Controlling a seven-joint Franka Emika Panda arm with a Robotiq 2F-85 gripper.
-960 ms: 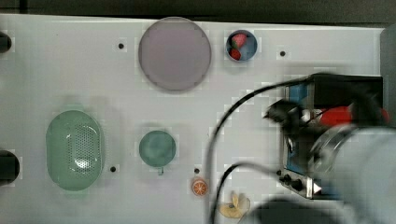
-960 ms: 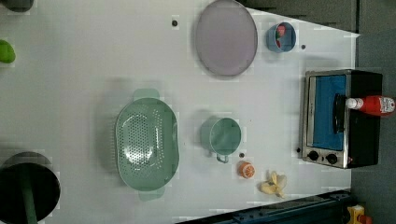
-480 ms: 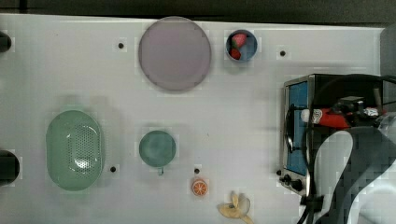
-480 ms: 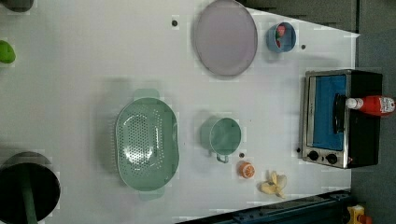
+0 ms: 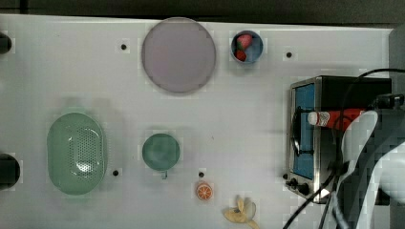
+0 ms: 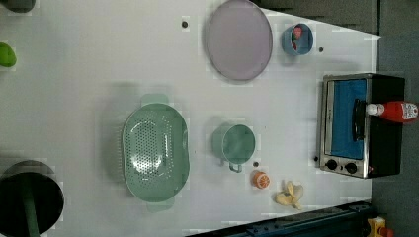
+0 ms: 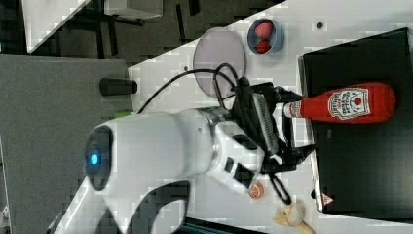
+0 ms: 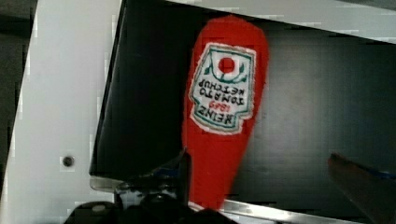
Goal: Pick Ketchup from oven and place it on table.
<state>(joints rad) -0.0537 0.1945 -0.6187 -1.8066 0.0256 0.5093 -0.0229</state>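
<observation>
Top view: banana (image 5: 241, 213) beside orange slice (image 5: 204, 191)

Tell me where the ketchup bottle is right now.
The ketchup lies on its side on top of the oven, at the left view's right edge, its white cap sticking out over the oven's front above the door handle.

a lilac plate (image 5: 178, 54), a blue bowl of strawberries (image 5: 246, 46), a green colander (image 5: 76, 153), a green cup (image 5: 161, 152), an orange half (image 5: 204, 191) and a banana (image 5: 241, 213) lie apart.
</observation>
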